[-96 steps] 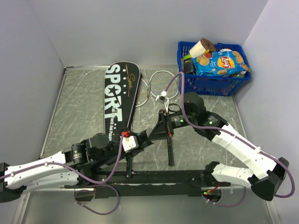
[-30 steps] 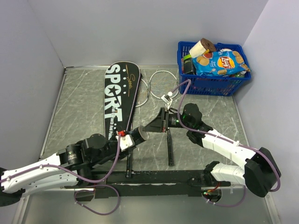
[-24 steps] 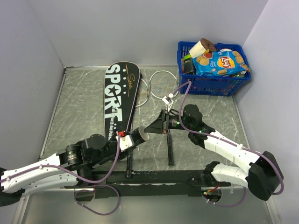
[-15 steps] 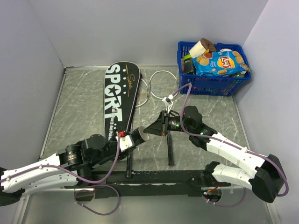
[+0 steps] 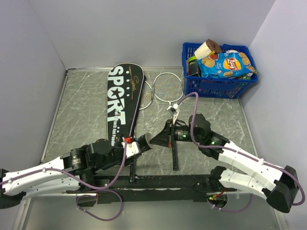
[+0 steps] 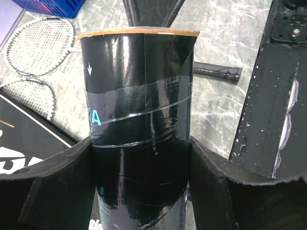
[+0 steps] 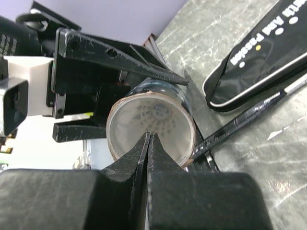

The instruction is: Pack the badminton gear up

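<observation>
Grey marbled stone is covering the counter (image 5: 81, 110), and pale lilac-grey walls are closing it in on three sides. From above, the black racket cover (image 5: 122, 103) is lying lengthwise left of centre, showing "SPORT" in big white capitals and a small gold script near its head. Two rackets (image 5: 168, 87) are lying just beside it, their silver heads overlapping and their black handles running towards the arms. A blue basket (image 5: 218, 85) is sitting in the far right corner, holding a blue "Lay's" bag (image 5: 225, 64). The left tool (image 5: 140, 143) is gripping the black tube (image 5: 145, 140) well above the near handles, and the right tool (image 5: 153, 140) is pointing at the tube's open end.

Through the left wrist camera, padded fingers (image 6: 62, 167) are clamping both sides of the tube, which is filling the middle of the view. Its print is showing a teal "A" and a small white arrow, partly under clear tape, below a brown cardboard rim. The racket heads are lying on the stone at upper left.

Through the right wrist camera, the right tool's fingers (image 7: 120, 191) are pressing together with nothing visible between them, their tips showing in front of the middle of the tube's round mouth. Something pale is sitting inside, too blurred to identify. The cover's small white lettering at upper right is skewed but shows "And Passion".
</observation>
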